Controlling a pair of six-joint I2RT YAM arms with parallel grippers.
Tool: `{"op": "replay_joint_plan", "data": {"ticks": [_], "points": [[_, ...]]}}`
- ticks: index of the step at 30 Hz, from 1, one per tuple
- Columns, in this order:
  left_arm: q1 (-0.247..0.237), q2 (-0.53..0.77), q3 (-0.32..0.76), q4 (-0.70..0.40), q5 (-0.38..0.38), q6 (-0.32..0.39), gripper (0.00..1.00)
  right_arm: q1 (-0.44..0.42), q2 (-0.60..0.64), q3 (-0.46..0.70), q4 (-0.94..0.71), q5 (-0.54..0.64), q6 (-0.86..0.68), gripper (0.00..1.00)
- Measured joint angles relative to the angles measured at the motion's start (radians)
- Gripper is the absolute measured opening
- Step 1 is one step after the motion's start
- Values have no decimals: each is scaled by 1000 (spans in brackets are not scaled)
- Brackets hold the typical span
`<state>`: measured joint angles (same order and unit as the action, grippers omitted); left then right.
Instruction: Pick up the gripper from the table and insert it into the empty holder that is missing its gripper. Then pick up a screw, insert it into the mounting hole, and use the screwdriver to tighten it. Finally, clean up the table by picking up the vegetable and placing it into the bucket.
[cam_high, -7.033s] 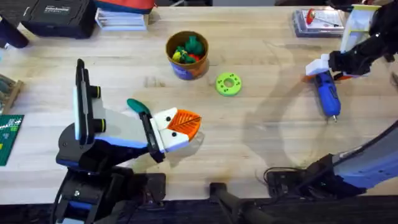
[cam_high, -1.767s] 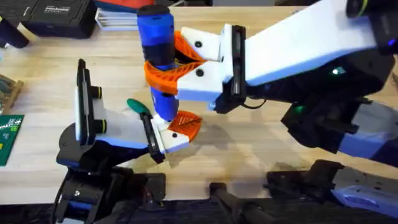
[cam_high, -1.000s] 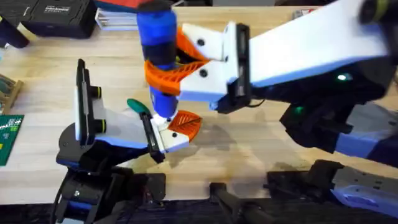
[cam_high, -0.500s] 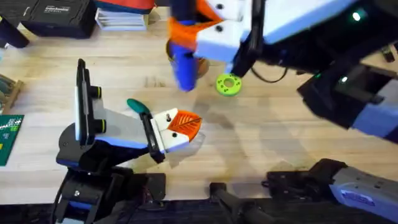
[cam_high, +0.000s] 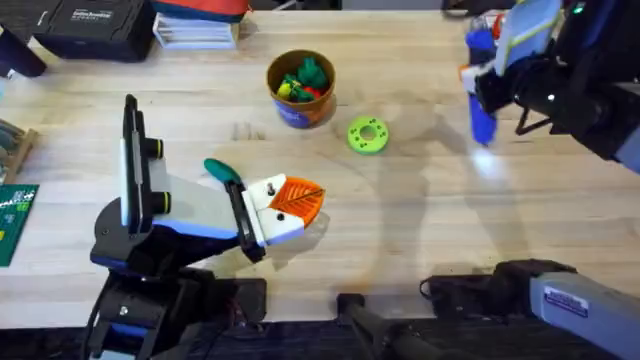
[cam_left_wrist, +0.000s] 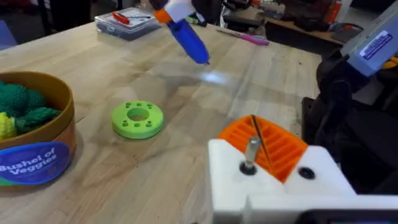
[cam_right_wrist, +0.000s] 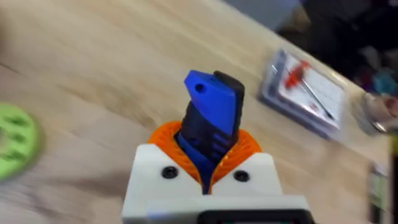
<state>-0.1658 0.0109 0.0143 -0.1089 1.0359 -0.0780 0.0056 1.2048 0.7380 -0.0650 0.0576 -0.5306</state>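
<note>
My right gripper (cam_high: 478, 78) hovers over the far right of the table (cam_high: 420, 230), shut on the blue screwdriver (cam_high: 482, 95), which points tip down; up close, the screwdriver (cam_right_wrist: 211, 121) sits between orange pads. My left gripper (cam_high: 318, 196) rests low at centre left, its orange wedges together. The orange gripper piece (cam_left_wrist: 267, 142) sits in the white holder (cam_left_wrist: 273, 180), and a screw (cam_left_wrist: 249, 153) stands up out of the holder's mounting hole. The bucket (cam_high: 300, 88) holds toy vegetables. A green vegetable-like piece (cam_high: 222, 170) lies by the left wrist.
A round green disc (cam_high: 367, 135) lies right of the bucket. A clear case of parts (cam_left_wrist: 127, 22) sits at the far right edge. A black case (cam_high: 90, 25) and books occupy the far left. A green circuit board (cam_high: 12, 220) lies at the left edge.
My right arm lifted the screwdriver off the holder on the left gripper and swung it away to the far right. The left arm has not moved.
</note>
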Motion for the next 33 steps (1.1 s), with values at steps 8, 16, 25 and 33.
{"op": "replay_joint_plan", "data": {"ticks": [8,16,25,33], "points": [[0,0,0,0,0,0,42,-11,166,0,-93,144,-185,114],[0,0,0,0,0,-2,202,19,244,1,-163,142,-230,615],[0,0,0,0,0,-5,954,62,207,13,-201,105,-146,992],[0,0,0,0,0,-4,982,64,75,76,-419,76,-6,994]]}}
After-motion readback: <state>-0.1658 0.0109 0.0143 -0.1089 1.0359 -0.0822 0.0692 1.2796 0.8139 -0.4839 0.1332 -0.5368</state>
